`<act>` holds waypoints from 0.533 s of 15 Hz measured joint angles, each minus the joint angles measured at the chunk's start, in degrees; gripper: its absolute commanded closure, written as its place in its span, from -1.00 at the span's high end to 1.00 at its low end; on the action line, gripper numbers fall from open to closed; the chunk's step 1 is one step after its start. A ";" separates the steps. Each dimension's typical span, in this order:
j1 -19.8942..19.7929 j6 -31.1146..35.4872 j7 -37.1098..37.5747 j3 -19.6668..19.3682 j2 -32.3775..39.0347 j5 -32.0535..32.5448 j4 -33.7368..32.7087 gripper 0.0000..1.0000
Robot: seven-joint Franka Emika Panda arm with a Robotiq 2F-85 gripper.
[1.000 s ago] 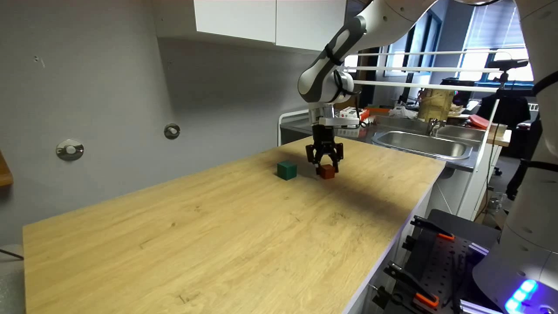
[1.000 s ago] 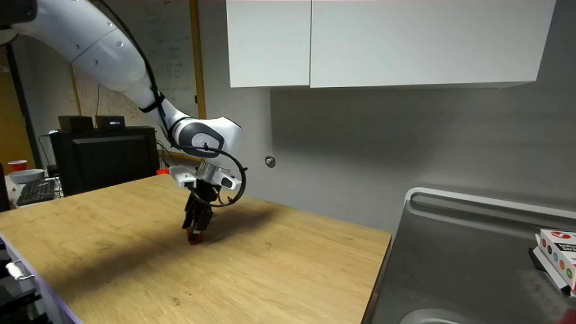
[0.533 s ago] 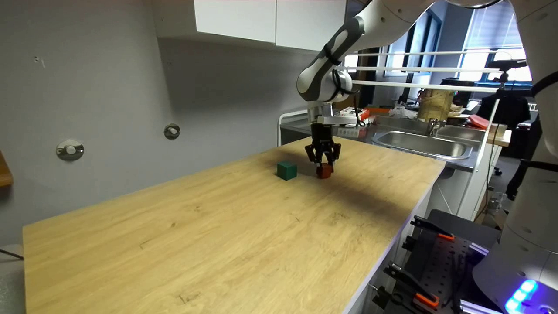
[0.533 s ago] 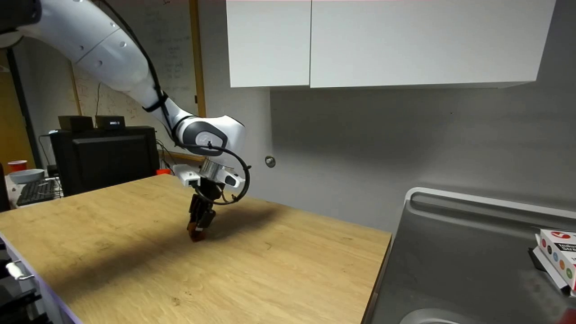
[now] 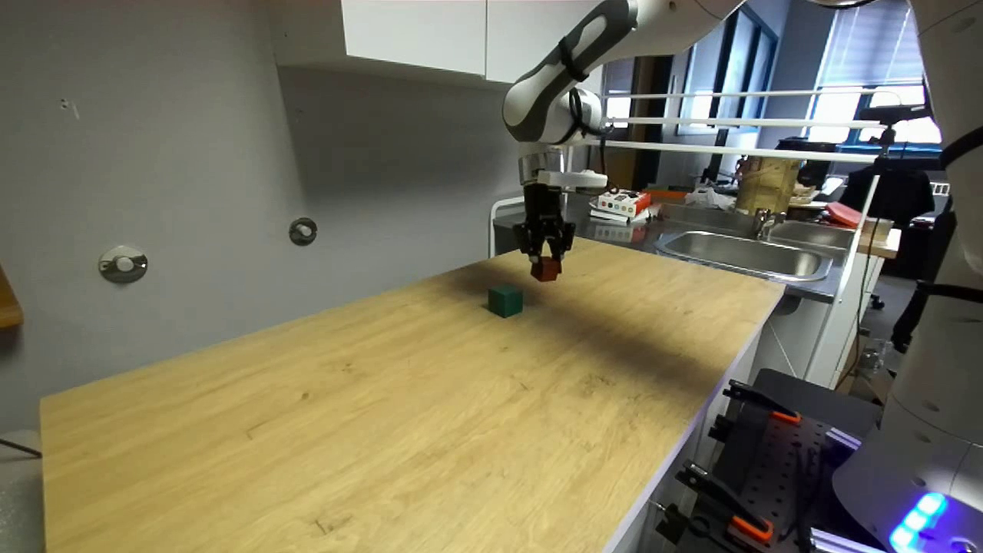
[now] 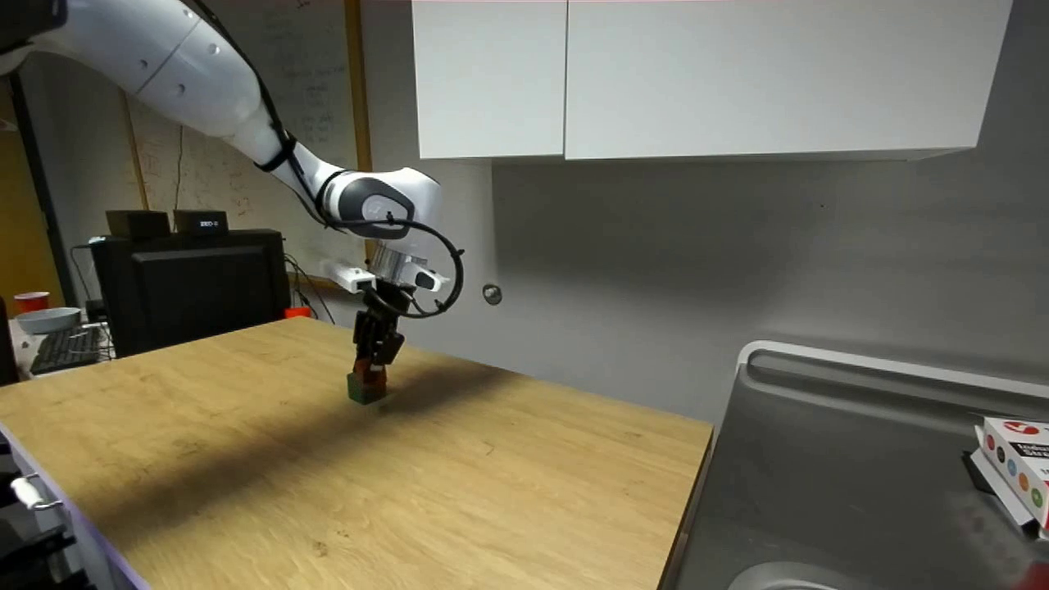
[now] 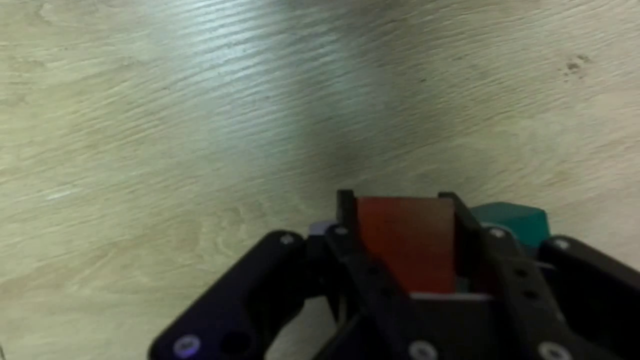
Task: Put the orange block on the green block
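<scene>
Clamping the orange block (image 5: 546, 269), fingers (image 7: 350, 245) hold it aloft at two o'clock from the green block (image 5: 505, 301) in an exterior view; box (image 6: 1016, 460) lettering is unreadable.

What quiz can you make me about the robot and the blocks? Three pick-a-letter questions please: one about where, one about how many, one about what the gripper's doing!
1. Where is the green cube?
A. In the sink
B. On the wooden tabletop
C. Inside the cabinet

2. How many small coloured cubes show?
A. Two
B. Three
C. Five

3. What is the gripper doing?
A. Holding the green cube
B. Hanging wide open
C. Holding the reddish-orange cube

1: B, as an exterior view shows it sitting on the wood.
2: A, since one is green and one reddish-orange.
3: C, because the wrist view shows the fingers gripping it from both sides.
</scene>
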State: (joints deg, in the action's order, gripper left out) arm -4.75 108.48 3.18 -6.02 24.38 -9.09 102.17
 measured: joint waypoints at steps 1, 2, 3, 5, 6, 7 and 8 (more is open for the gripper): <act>0.52 -0.81 0.01 0.31 -0.07 0.40 -1.26 -0.64; 1.03 -1.51 0.03 0.66 -0.07 0.73 -2.41 -0.64; 1.57 -2.17 0.05 0.95 -0.04 0.98 -3.43 -0.64; 2.50 -3.45 0.08 1.40 0.13 1.55 -5.05 -0.64; 2.86 -3.91 0.09 1.61 0.34 1.81 -5.67 -0.64; 3.16 -4.23 0.10 1.79 0.64 1.98 -6.17 -0.64; 3.36 -4.43 0.11 1.95 1.04 2.14 -6.59 -0.64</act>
State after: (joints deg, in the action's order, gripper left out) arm -1.39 104.05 3.28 -4.07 25.42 -6.95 95.58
